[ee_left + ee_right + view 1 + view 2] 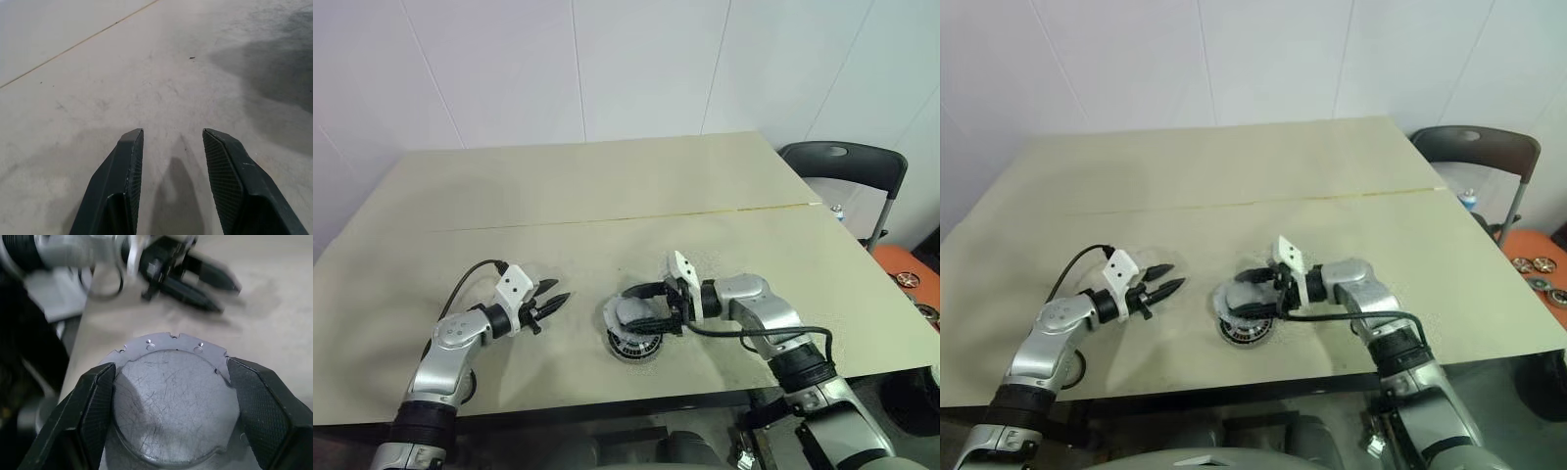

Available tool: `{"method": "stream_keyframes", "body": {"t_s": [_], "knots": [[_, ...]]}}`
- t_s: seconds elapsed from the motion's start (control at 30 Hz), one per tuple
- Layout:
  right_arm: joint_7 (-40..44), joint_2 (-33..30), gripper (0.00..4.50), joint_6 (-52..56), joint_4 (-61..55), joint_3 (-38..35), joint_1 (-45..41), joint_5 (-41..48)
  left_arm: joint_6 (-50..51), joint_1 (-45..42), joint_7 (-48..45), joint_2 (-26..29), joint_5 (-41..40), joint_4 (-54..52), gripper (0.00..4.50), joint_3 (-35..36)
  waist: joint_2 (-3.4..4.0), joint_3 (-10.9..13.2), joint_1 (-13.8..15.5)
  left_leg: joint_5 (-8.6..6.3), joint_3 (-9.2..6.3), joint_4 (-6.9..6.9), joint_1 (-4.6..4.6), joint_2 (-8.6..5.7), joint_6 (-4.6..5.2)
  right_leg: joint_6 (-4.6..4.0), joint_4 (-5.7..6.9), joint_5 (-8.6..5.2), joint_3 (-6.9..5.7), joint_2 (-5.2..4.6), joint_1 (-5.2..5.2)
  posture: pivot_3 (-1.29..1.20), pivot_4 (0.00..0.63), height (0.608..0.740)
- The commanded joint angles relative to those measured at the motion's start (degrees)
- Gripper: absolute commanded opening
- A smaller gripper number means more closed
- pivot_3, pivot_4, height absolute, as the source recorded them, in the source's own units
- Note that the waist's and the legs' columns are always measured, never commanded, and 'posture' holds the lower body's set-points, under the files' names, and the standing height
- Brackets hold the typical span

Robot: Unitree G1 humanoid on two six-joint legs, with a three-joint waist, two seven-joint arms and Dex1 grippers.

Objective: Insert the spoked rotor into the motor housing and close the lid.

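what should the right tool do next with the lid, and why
Probably lower the lid squarely onto the motor housing and only then let go. The right tool grips the lid by its raised round centre between both fingers and holds it just above the housing on the table. The left tool stands open and apart, so it is not in the way.

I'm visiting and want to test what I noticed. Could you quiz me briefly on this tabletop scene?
1. True or false: the right gripper grips the notched silver-grey metal lid.
2. The left gripper is: A) open and empty, B) shut on a wheel.
3. What lies on the beige table under the lid?

Key: 1 true. 2 A. 3 The round dark-rimmed motor housing.
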Motion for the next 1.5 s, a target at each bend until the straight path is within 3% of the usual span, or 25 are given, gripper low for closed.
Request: {"method": "stream_keyframes", "body": {"t_s": [0.03,0.33,0.8,0.97,1.13,1.5], "knots": [[-0.17,0.53,3.25,-0.58,-0.47,-1.94,-1.85,1.68,-0.64,-0.62,0.18,0.34,0.18,-0.83,2.05,0.19,0.00,0.00,0.02,0.00,0.00,0.02,0.00,0.00,0.00,0.00,0.02,0.00,0.00,0.00,0.00,0.00,0.000,0.740],[6.82,-5.18,3.25,-1.26,-2.82,3.39,-0.05,-0.67,-0.61,-0.59,0.37,0.31,0.56,-0.58,2.05,-0.09,0.01,0.00,-0.02,0.00,0.00,0.06,-0.02,-0.02,0.00,0.00,0.05,0.00,0.00,-0.01,-0.01,0.00,0.000,0.740],[3.39,-6.93,3.25,-13.24,2.94,8.15,-1.79,-12.63,-0.58,-0.52,0.56,0.49,0.69,-0.49,2.05,0.06,-0.01,0.00,0.06,0.01,0.00,0.23,0.28,-0.01,-0.01,0.01,0.16,0.00,-0.02,0.01,0.30,0.00,0.000,0.740],[6.58,-5.30,3.25,-5.33,-1.18,3.54,-2.33,-2.85,-0.70,-0.83,0.54,0.49,0.84,-0.01,2.05,-0.05,-0.01,0.00,0.14,0.00,0.00,0.23,0.59,-0.01,0.00,0.00,0.15,0.00,-0.02,0.00,0.64,0.00,0.000,0.740],[7.54,-6.05,3.25,-5.12,-2.54,3.54,-2.02,-2.13,-0.86,-0.94,0.50,0.38,0.96,0.40,2.05,-0.26,0.00,0.01,0.07,0.00,0.00,0.14,0.56,0.00,0.00,0.00,0.14,0.00,-0.01,0.01,0.54,0.00,0.000,0.740],[4.97,-8.02,3.25,-14.30,1.65,8.95,-1.85,-13.04,-0.80,-0.68,0.78,0.72,0.98,0.30,2.05,-0.11,-0.01,0.00,0.08,0.00,0.01,0.15,0.59,-0.01,0.00,0.01,0.13,0.00,-0.01,0.00,0.59,0.00,0.000,0.740]]}}
